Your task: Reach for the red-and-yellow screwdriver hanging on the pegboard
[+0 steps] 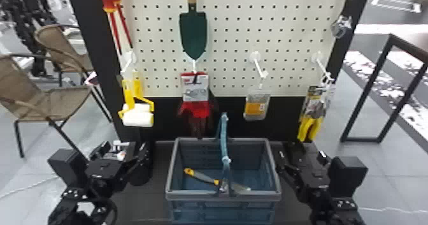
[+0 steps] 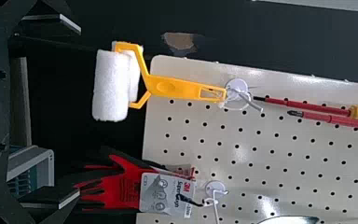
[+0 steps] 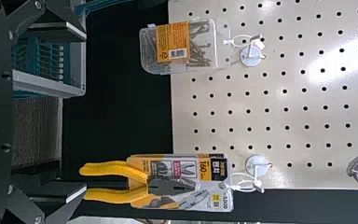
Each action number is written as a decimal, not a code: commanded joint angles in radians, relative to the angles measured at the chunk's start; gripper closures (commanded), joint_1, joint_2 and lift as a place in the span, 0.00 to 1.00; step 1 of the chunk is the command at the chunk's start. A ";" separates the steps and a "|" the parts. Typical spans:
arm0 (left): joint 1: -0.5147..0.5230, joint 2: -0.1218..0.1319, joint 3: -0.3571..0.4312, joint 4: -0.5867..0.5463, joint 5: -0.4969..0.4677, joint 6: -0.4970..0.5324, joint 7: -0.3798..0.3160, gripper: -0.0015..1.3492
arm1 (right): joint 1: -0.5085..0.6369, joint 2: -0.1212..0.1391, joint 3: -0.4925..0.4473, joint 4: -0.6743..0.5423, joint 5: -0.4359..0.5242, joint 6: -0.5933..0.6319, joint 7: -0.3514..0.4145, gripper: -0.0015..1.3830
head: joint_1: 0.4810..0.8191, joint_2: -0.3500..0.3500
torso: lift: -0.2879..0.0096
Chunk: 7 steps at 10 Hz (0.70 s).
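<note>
The left gripper point(image 1: 122, 149) and right gripper point(image 1: 302, 156) have their jaws spread, either side of the basket point(image 1: 191, 195), whose blue handle point(image 1: 224, 135) partly hides a scraper point(image 1: 203, 177). Beyond, at the pegboard's point(image 1: 240, 9) upper left, hangs the red-and-yellow screwdriver point(image 1: 109, 6) beside another, tops cut off.

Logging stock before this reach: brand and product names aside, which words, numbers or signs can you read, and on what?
"160": card of the yellow-handled pliers; its finer print is too small.
Glove card: fine print too small to read.
Orange label on the clear box: barcode; lettering too blurred.
</note>
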 commanded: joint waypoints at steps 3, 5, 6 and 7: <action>0.000 0.000 0.000 0.006 0.005 -0.012 0.000 0.07 | 0.002 0.003 0.000 0.008 -0.002 -0.028 0.000 0.12 | 0.20 0.50 | 0.63; 0.000 0.000 -0.001 0.006 0.005 -0.015 0.000 0.07 | 0.002 0.004 0.000 0.009 -0.003 -0.028 0.000 0.12 | 0.20 0.50 | 0.63; 0.000 0.000 0.000 0.006 0.003 -0.015 0.000 0.07 | 0.002 0.004 0.000 0.009 -0.003 -0.026 0.000 0.12 | 0.20 0.50 | 0.63; 0.000 0.000 0.000 0.004 0.000 -0.012 0.000 0.07 | 0.002 0.004 0.000 0.009 -0.003 -0.028 0.000 0.12 | 0.20 0.50 | 0.63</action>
